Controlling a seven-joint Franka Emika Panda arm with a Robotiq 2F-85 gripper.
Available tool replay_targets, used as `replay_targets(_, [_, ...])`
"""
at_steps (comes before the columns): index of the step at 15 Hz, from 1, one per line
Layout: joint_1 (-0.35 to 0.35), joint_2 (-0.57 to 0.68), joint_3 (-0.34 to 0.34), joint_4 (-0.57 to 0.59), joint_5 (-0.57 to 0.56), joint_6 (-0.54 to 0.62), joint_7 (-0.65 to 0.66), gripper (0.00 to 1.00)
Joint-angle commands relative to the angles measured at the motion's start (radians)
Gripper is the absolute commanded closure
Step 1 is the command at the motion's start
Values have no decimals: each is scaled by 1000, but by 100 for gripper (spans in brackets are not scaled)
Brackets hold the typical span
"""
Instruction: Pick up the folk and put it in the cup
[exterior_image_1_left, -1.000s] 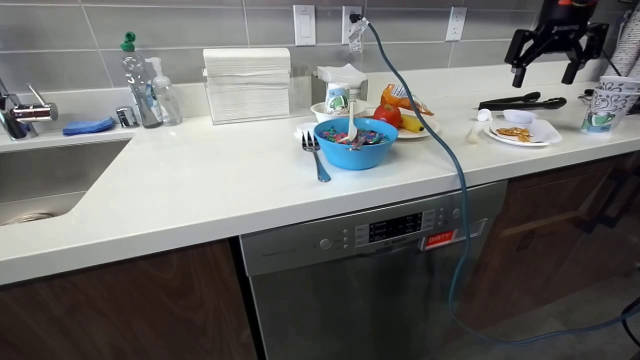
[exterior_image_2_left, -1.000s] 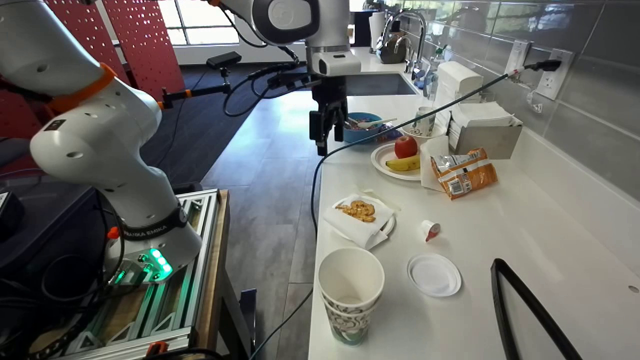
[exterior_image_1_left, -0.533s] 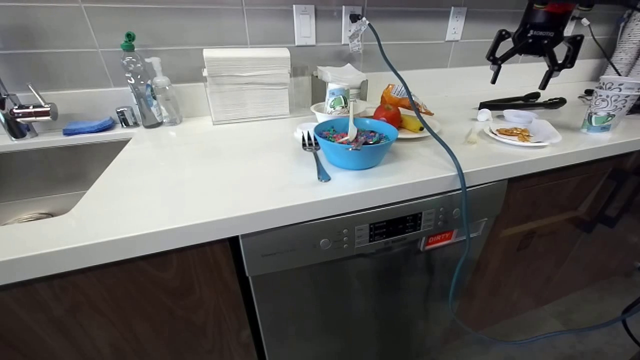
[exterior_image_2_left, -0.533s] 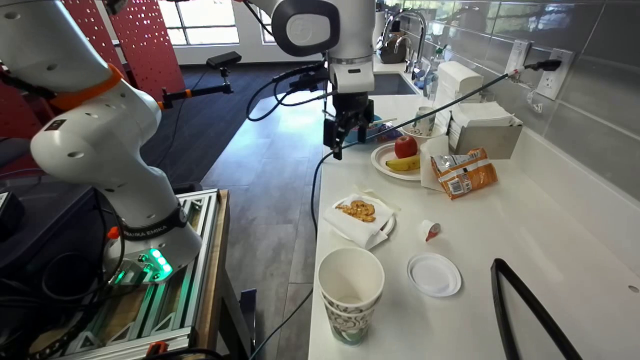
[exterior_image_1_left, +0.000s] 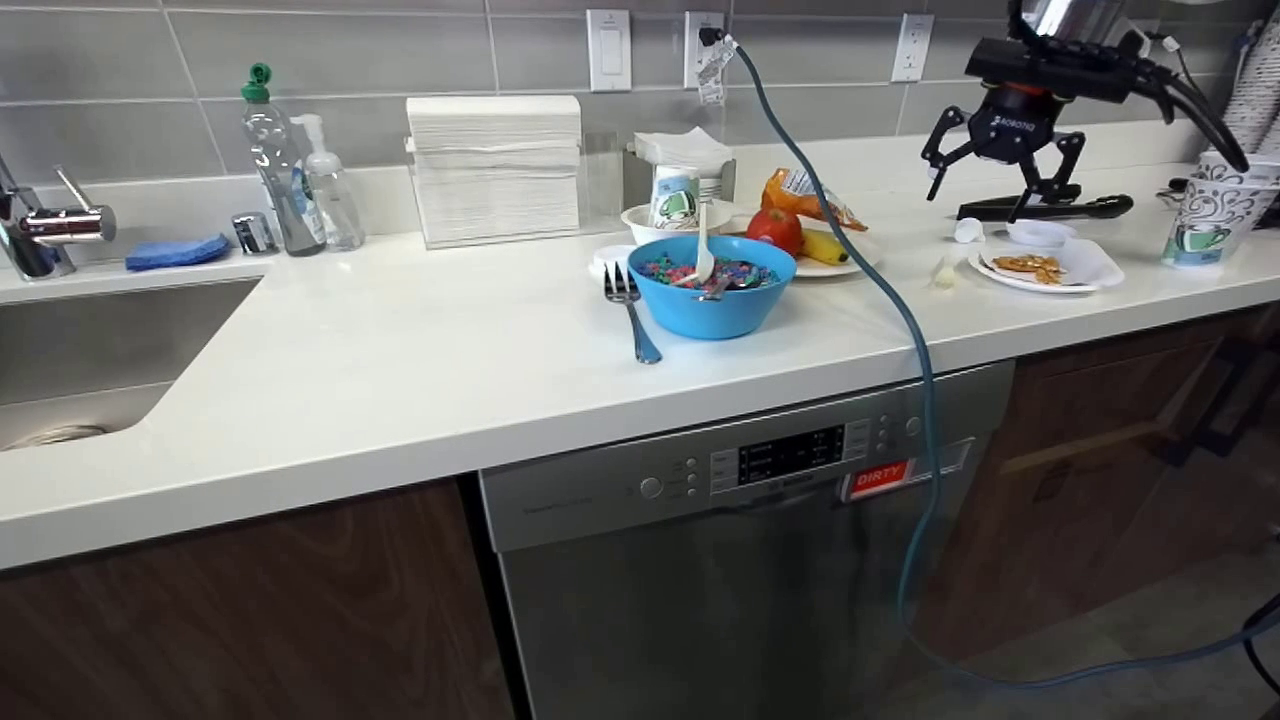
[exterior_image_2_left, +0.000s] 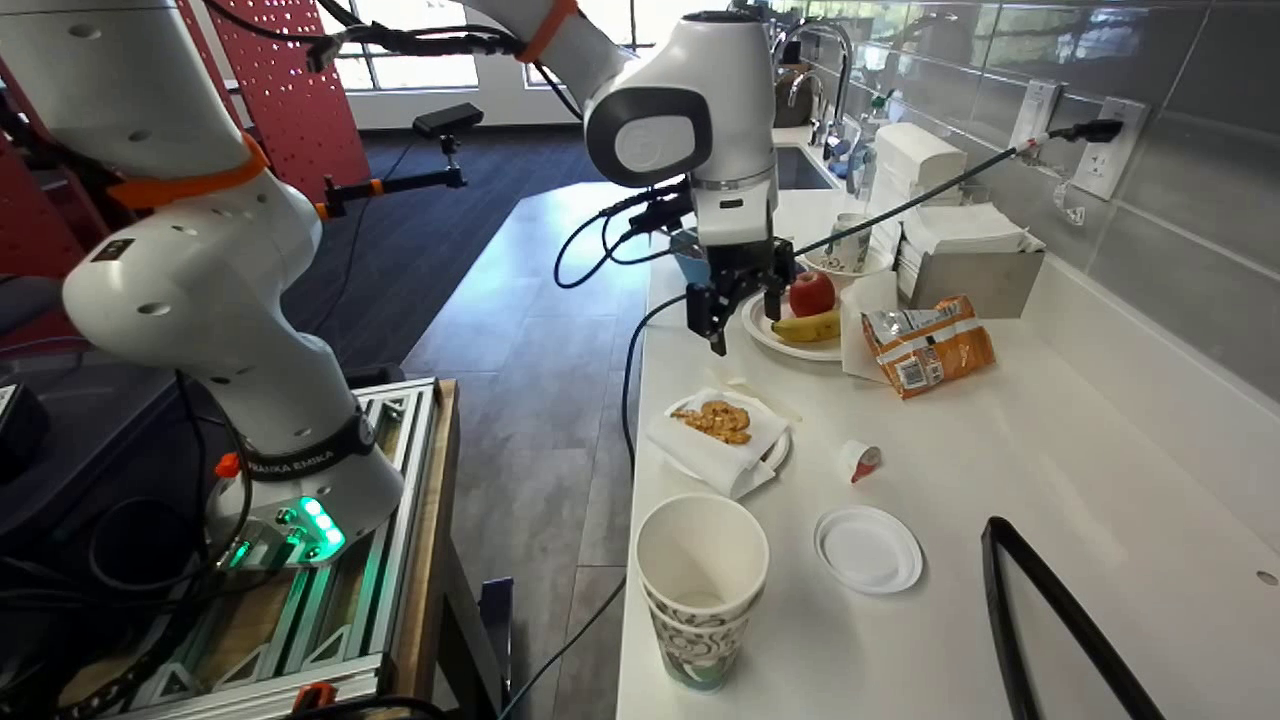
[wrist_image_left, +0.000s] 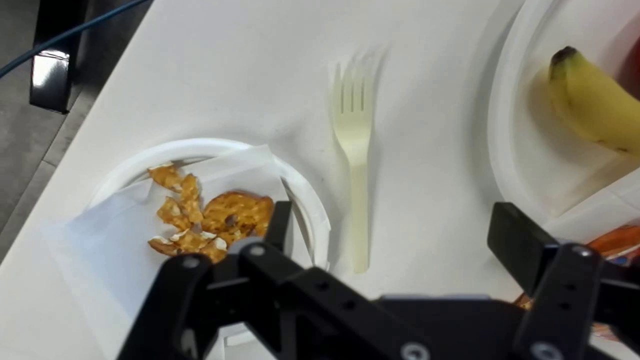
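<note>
Along the white counter (exterior_image_1_left: 420, 320), backed by a grey tiled wall (exterior_image_1_left: 330, 55), the pale fork (wrist_image_left: 354, 145) lies flat, tines toward twelve o'clock in the wrist view, the snack plate (wrist_image_left: 215, 146) at its eight, the banana plate (wrist_image_left: 501, 130) near its three. Across an exterior view, windows (exterior_image_2_left: 430, 70) glow near eleven o'clock and stacked paper cups (exterior_image_2_left: 702, 610) stand close to six, by the counter's edge. Since half a second ago the gripper (exterior_image_1_left: 976, 204) — fingers (wrist_image_left: 517, 240) wide apart above the counter — has shifted lower and toward eight o'clock in an exterior view, while fork, plates and cups are unmoved.
</note>
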Motion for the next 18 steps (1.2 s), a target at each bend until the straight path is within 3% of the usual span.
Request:
replay_targets(1, [33, 8, -34, 7, -3, -2, 2, 0])
replay_targets(18, [60, 110, -87, 25, 31, 16, -49, 0])
